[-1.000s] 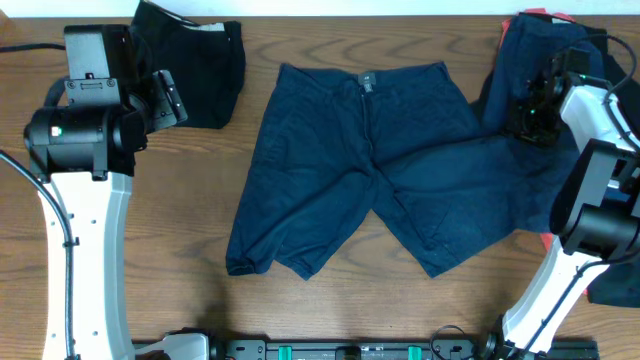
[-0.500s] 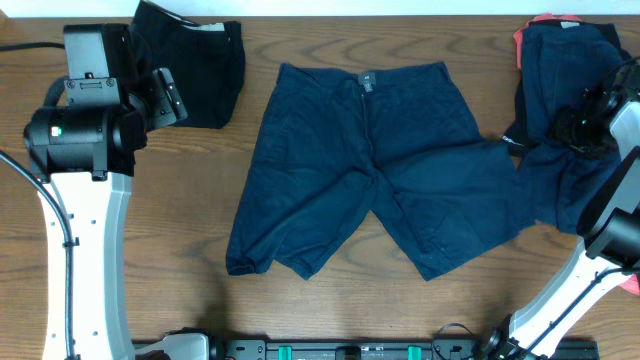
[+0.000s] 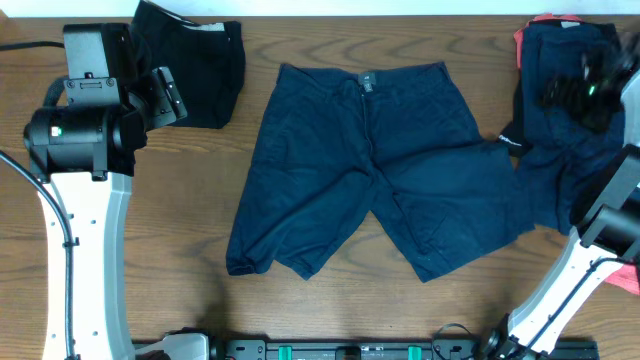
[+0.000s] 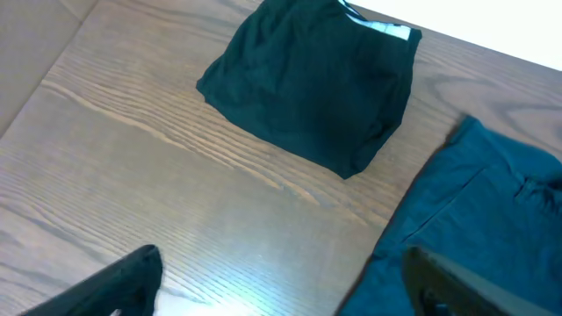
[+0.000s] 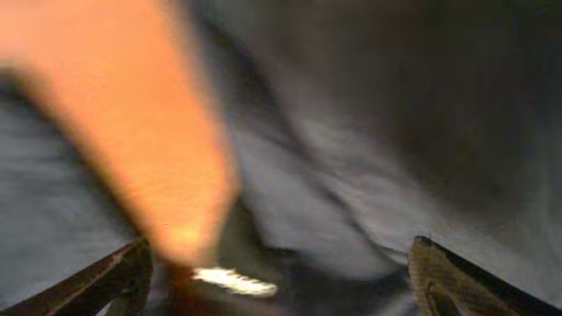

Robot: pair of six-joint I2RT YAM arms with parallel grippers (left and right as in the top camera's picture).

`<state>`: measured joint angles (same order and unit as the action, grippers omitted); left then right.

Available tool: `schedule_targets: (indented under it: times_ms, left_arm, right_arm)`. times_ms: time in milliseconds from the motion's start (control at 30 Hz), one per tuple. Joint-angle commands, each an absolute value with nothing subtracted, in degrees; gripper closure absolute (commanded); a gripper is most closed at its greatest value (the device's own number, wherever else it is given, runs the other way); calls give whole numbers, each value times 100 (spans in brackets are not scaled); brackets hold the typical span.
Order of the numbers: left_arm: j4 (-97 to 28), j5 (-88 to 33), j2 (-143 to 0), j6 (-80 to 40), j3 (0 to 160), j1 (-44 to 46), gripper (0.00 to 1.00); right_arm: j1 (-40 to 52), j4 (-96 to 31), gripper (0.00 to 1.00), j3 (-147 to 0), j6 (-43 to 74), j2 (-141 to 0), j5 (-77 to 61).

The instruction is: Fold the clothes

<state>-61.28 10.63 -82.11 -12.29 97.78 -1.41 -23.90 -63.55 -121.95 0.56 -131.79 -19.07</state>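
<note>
Navy shorts (image 3: 375,165) lie spread flat in the table's middle, waistband at the back; their edge shows in the left wrist view (image 4: 474,219). A folded black garment (image 3: 205,65) lies at the back left, also in the left wrist view (image 4: 316,83). At the far right lies a heap of navy clothes (image 3: 570,130) with a coral-pink one (image 3: 540,25) under it. My right gripper (image 3: 575,92) hovers over that heap, open; its blurred view shows dark cloth (image 5: 369,132) and pink cloth (image 5: 140,114). My left gripper (image 4: 281,290) is open and empty above bare wood, left of the shorts.
The wooden table (image 3: 180,230) has bare wood at the front left. The left arm's white column (image 3: 85,250) stands at the left edge, the right arm's (image 3: 560,280) at the front right. A pink scrap (image 3: 625,278) shows at the right edge.
My right gripper moved right and toward the back, over the heap. The heap's navy cloth drew away from the spread shorts' right leg. The left arm stayed still.
</note>
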Motion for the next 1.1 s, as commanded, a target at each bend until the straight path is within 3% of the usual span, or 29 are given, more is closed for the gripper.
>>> schedule_targets:
  times_ms: [0, 367, 733, 1000, 1067]
  left_arm:
    - [-6123, 1046, -8232, -1295, 9821, -169, 9]
    - [-6132, 976, -8232, -1293, 9810, -169, 6]
    - [-6296, 958, -8232, -1293, 9810, -169, 5]
    - [-6294, 958, -8237, -1295, 9795, -169, 5]
    - [-6294, 958, -8237, -1295, 9776, -169, 5]
  right_arm:
    - [-1916, -6573, 9, -12827, -228, -13082, -2766]
    - [130, -5865, 9, -12726, 84, -13544, -832]
    - [204, -4965, 16, -12726, 272, -14363, 54]
    - [145, -4584, 34, -12726, 272, -14717, -585]
    - [145, -4541, 44, -12726, 276, -14846, -829]
